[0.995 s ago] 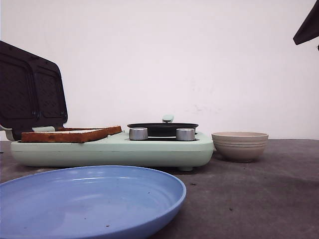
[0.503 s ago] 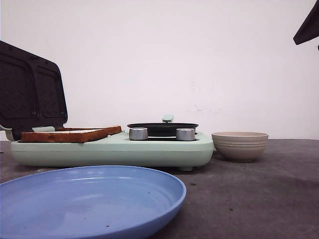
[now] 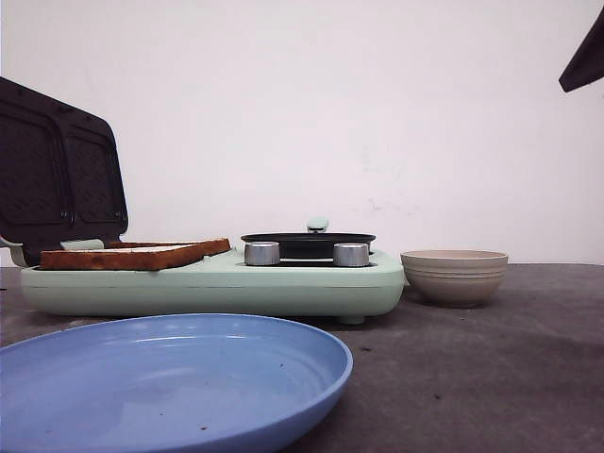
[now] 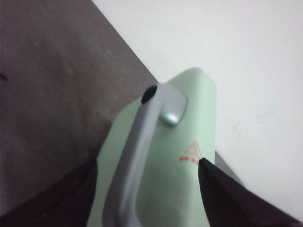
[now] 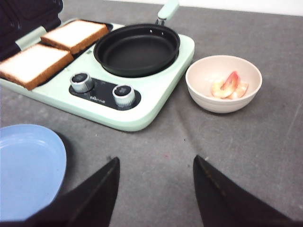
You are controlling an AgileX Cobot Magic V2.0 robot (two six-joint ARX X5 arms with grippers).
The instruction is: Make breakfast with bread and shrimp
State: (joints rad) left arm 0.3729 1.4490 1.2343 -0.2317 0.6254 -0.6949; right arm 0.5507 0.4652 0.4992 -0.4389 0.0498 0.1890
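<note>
The right gripper [image 5: 156, 189] has its jaws spread wide with nothing between them, hanging above bare grey table [image 5: 246, 156] in front of the cooker [image 5: 156, 111]. The left gripper [image 4: 147, 189] is also spread, its two dark fingers [image 4: 222, 198] sitting either side of the cooker's raised mint lid [image 4: 189, 123], right by the grey lid handle [image 4: 142, 142]. Can't tell if they actually touch it.

Only the right wrist view looks down into things: that's where you see the shrimp [image 5: 229, 86], a few orange-and-pale pieces lying in the bowl [image 5: 201, 92] just beside the cooker. The front view only gets the bowl's outside wall [image 3: 454, 278], so no shrimp there. Same for the bread [image 5: 52, 49]: from above it's clearly two slices side by side on the open press plate, while from the front it's just a flat brown crust edge [image 3: 132, 255]. The left wrist view shows only the lid's back, some table and wall.

Count: two bread slices, one bowl, one black pan [image 5: 137, 49] on the burner, two knobs [image 5: 103, 89], one blue plate [image 5: 26, 165].

The plate sits nearest the robot, apart from the cooker's front edge. There's a wide open stretch of table in front of the bowl and to its right.
</note>
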